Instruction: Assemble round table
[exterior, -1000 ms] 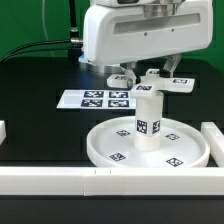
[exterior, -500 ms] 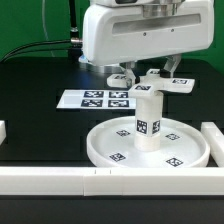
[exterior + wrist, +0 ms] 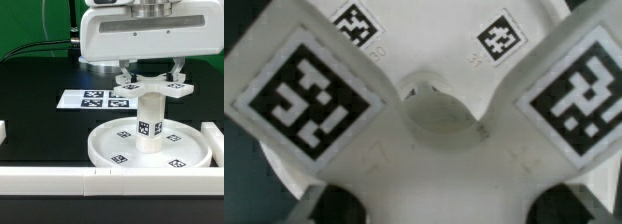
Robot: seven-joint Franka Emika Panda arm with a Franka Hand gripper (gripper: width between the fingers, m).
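The large rimmed round disc [image 3: 100, 150] lies on the black table with the short thick post [image 3: 150, 122] standing upright at its centre. My gripper [image 3: 151, 76] is shut on the cross-shaped foot [image 3: 150, 88] and holds it level, right over the post's top. I cannot tell whether foot and post touch. In the wrist view the foot [image 3: 438, 125] fills the frame, with two tagged arms spreading out. The disc [image 3: 420, 40] shows between them, and my gripper [image 3: 446, 208] clamps the foot's near side. The post is partly hidden under the foot there.
The marker board [image 3: 98, 99] lies behind the disc toward the exterior view's left. Long white border bars run along the front [image 3: 60, 182] and at the exterior view's right [image 3: 212, 135], and a short one sits at the left edge [image 3: 3, 130].
My gripper has turned with the foot. The foot was turned another way over the post's top before. It still sits level and centred over the post.
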